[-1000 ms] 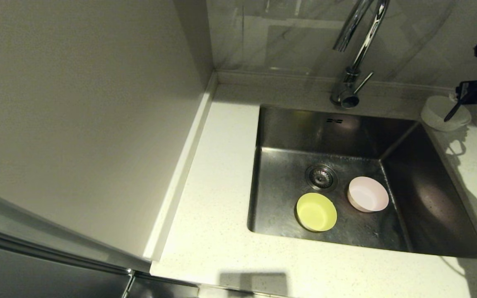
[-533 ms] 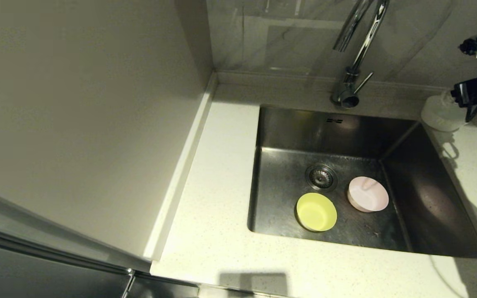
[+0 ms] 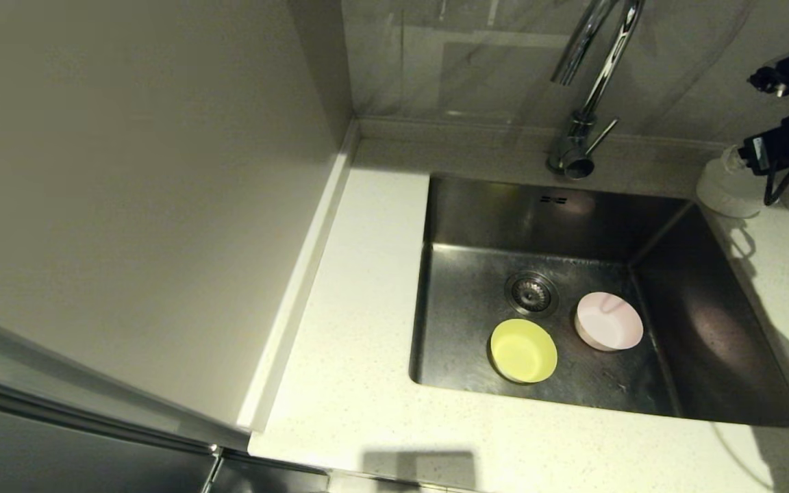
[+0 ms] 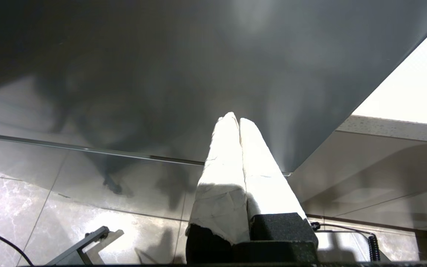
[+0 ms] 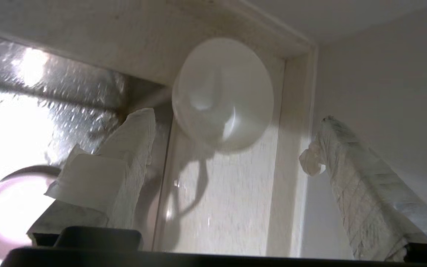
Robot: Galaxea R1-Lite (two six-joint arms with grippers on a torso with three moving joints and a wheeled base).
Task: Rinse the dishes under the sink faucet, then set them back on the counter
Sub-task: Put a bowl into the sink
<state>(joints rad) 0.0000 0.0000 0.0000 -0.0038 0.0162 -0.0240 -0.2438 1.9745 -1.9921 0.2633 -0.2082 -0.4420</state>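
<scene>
Right tool (image 5: 232, 148) spread wide, holding nothing.
Small round white bowl (image 5: 222, 92) sits on the speckled off-white bench (image 5: 228, 207) just beyond its tips (left tool (image 4: 238, 124) parked, pressed closed).

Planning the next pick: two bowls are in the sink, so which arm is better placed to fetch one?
Right. Its open end effector is above the counter by the white bowl, near the pink bowl. The left end effector is in front of the dark cabinet panel.

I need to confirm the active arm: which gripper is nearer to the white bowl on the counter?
The right. The right gripper hangs open just above the white bowl, not touching it. The left gripper is parked down beside the cabinet, away from it.
</scene>
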